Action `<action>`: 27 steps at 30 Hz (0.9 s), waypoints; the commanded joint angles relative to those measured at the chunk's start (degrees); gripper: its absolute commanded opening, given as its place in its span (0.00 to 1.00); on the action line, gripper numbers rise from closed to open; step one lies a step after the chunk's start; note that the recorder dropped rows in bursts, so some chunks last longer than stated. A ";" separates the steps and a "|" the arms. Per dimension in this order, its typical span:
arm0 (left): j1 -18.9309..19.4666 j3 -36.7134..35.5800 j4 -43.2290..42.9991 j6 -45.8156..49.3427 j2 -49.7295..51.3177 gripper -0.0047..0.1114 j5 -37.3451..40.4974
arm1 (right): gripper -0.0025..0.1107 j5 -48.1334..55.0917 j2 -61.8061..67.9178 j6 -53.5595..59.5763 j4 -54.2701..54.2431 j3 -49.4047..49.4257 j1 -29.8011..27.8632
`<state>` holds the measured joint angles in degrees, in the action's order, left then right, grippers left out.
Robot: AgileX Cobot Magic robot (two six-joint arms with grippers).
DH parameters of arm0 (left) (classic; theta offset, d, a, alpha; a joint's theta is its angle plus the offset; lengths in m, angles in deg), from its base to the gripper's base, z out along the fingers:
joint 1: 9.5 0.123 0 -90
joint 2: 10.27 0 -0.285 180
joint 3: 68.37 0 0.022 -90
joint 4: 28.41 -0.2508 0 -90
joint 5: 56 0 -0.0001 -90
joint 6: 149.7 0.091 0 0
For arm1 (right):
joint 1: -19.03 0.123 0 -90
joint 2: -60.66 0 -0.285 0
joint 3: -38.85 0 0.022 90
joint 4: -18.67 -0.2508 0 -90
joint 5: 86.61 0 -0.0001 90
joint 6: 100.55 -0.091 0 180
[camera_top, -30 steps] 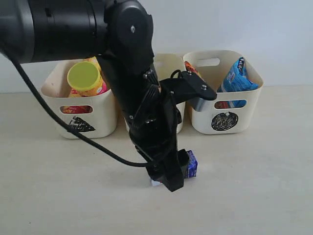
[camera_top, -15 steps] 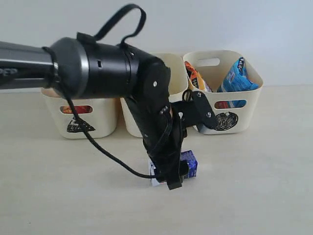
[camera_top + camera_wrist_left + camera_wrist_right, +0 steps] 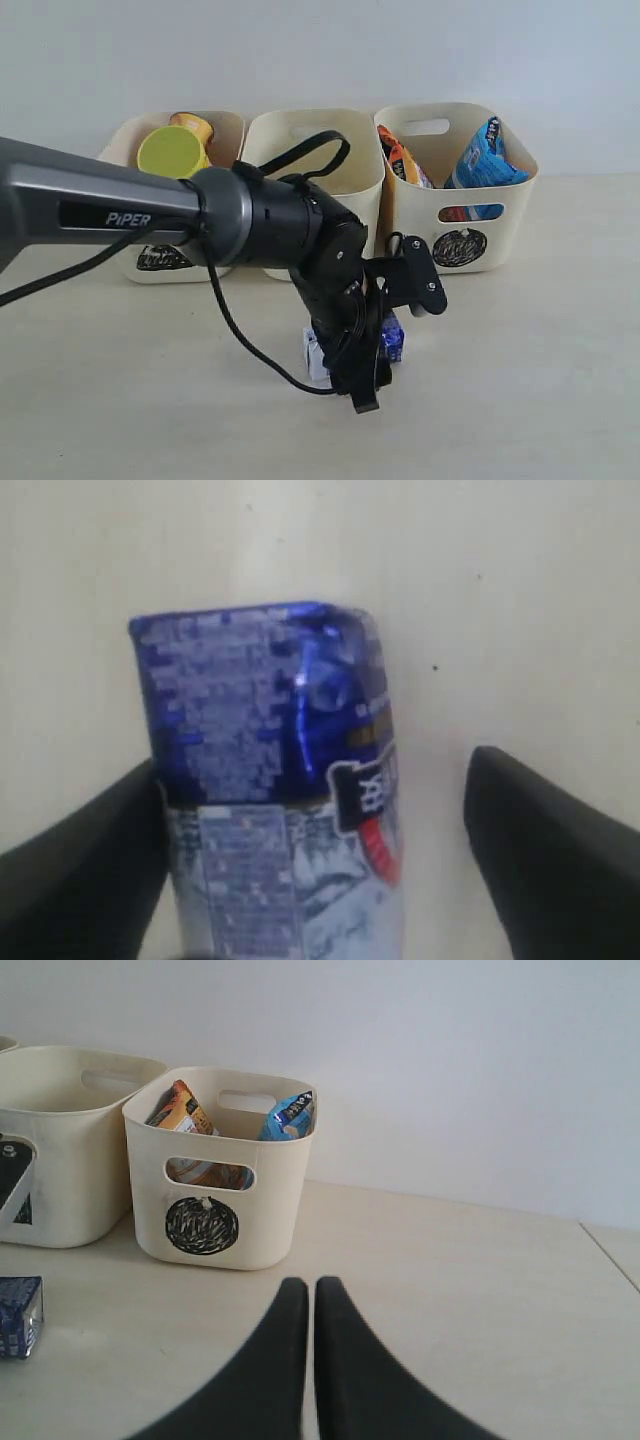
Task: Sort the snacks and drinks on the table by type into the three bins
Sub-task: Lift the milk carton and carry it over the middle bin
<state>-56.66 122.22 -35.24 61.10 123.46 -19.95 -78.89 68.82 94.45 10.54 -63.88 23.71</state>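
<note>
Your left wrist view is showing what the arm hides in the exterior view. The left gripper (image 3: pixel 312 770) is standing wide open astride the blue and white carton (image 3: pixel 265 780), which is resting on the table (image 3: pixel 520 600) between the fingers. One finger (image 3: pixel 90 870) is sitting right against the carton's side, while the other is standing off with bare table between. In the exterior view your left arm (image 3: pixel 270 215) is reaching in from the left and bending steeply down at the wrist. Your right gripper (image 3: pixel 310 1360) is pinched closed on nothing, pointing out across the table. Beyond it the circle bin (image 3: pixel 215 1175) is holding the orange-brown bag (image 3: pixel 185 1110) and the blue bag (image 3: pixel 290 1115).
</note>
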 commanded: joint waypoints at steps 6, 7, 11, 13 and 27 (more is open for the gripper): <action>-0.24 2.90 -0.01 -1.49 -0.37 0.07 7.87 | 0.02 -0.60 -0.38 0.40 -0.09 -0.05 -0.16; -0.24 3.39 -0.01 -1.86 -0.87 0.07 8.83 | 0.02 -0.60 -0.38 0.40 -0.09 -0.05 -0.16; -0.24 3.84 1.26 -5.31 -5.14 0.07 10.25 | 0.02 -0.60 -0.38 0.40 -0.09 -0.05 -0.16; -0.24 3.84 1.27 -5.46 -7.10 0.07 10.25 | 0.02 -0.60 -0.38 0.40 -0.09 -0.05 -0.16; 3.02 3.74 13.90 -10.27 -22.01 0.07 -2.37 | 0.02 -0.60 -0.38 0.40 -0.09 -0.05 -0.16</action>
<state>-55.15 125.51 -23.32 54.95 104.19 -17.85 -78.93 68.82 94.45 10.54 -63.88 23.71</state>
